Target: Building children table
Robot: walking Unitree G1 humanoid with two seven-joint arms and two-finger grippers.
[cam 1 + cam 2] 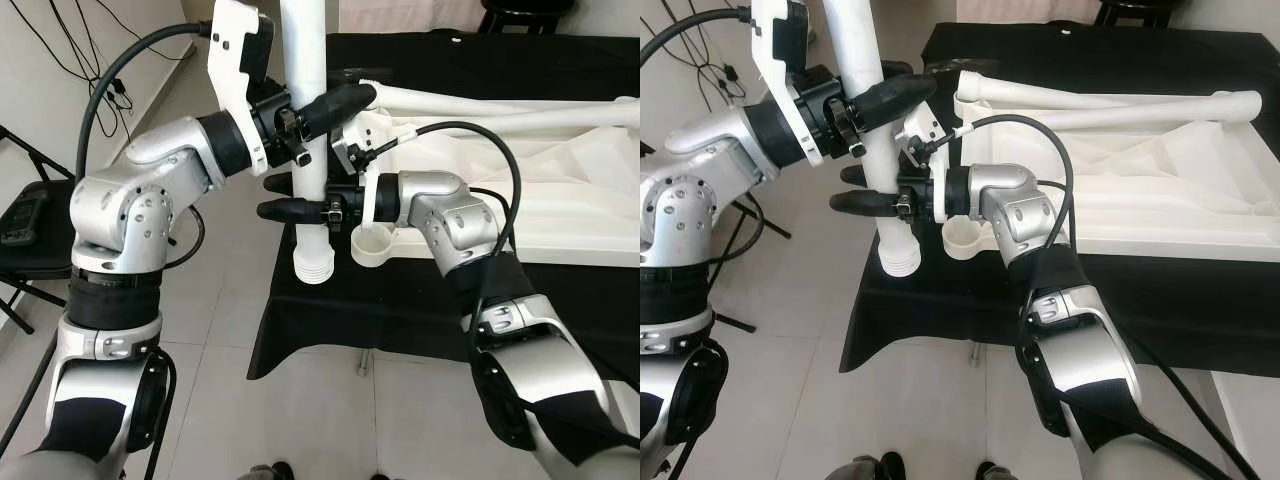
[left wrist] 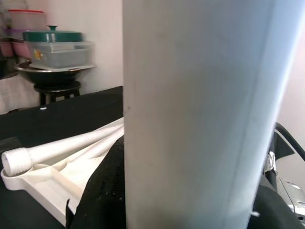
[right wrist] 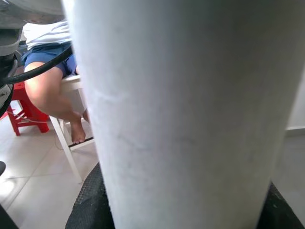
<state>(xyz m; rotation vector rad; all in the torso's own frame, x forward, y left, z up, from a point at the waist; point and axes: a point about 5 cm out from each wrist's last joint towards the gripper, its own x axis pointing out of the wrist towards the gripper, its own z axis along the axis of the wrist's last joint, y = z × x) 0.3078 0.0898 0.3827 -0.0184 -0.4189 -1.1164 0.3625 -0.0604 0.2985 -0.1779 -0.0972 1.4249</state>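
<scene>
Left pincer (image 1: 330,105) and right pincer (image 1: 300,210) both pinching upright white table leg (image 1: 305,150), top cut off, far fingers seemingly hidden.

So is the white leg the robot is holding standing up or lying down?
Standing up. The white table leg runs nearly straight up and down, threaded end at the bottom, with the left gripper and right gripper both clamped on it.

White table leg (image 1: 312,150), white tabletop (image 1: 1180,180) on a black cloth (image 1: 420,300). 2 silver arms carry black end effector fingers (image 1: 335,103). Floor tiles (image 1: 300,420) pale grey. Far stool (image 2: 57,88): green-lidded container (image 2: 55,45).
</scene>
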